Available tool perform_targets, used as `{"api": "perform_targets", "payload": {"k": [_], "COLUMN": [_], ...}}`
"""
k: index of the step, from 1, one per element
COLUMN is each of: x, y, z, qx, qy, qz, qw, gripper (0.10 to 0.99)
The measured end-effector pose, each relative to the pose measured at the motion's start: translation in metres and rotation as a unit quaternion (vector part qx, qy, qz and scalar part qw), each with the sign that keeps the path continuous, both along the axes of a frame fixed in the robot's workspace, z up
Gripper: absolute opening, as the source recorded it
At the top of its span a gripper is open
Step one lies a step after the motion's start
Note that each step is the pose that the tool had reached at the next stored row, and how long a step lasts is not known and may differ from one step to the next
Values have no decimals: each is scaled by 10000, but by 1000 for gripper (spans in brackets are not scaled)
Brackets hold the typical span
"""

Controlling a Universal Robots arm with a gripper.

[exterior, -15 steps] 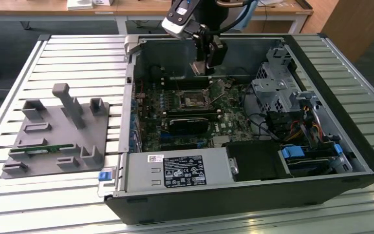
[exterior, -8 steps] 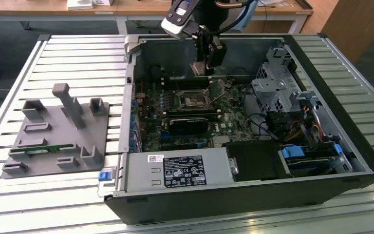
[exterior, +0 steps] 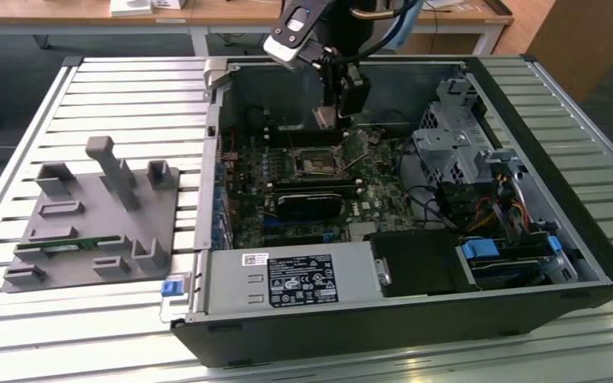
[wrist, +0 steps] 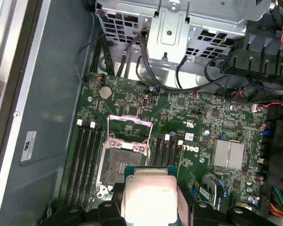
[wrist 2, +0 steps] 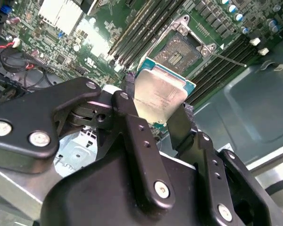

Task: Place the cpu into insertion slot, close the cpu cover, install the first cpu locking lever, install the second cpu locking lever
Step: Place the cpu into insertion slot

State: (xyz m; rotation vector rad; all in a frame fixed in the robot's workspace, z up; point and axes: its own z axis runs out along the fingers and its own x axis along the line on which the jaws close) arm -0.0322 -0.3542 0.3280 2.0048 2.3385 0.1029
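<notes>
We see the pincer (wrist 2: 159, 98) clenched on the cpu (wrist: 148, 194), gripping it at two opposite edges, its metal top showing in both wrist views. The chip hangs over the green board near the insertion slot (wrist: 123, 164) – apart from it, not seated. The cpu cover (wrist: 131, 119) stands swung open – all inside the open computer case (exterior: 392, 323) on the slatted worktop (exterior: 125, 96)

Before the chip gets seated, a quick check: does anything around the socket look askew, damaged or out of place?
Nothing stands out. The gripper holds the cpu by its edges above the board; the insertion slot is bare, its cpu cover swung open.
</notes>
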Motion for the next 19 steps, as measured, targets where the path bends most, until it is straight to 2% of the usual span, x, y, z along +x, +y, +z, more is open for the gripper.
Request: {"api": "perform_targets", "payload": {"k": [5,12,15,19], "x": [-3,-14,-14,-14], "y": [11,40,91,196], "z": [-66,-164,-219,-292], "qx": [1,0,0,0], "qy": [-3,-3,-3,-3], "qz": [-231,-551,-587,-603], "qw": [9997,9985,9983,9982], "gripper": [525,525,525,525]}}
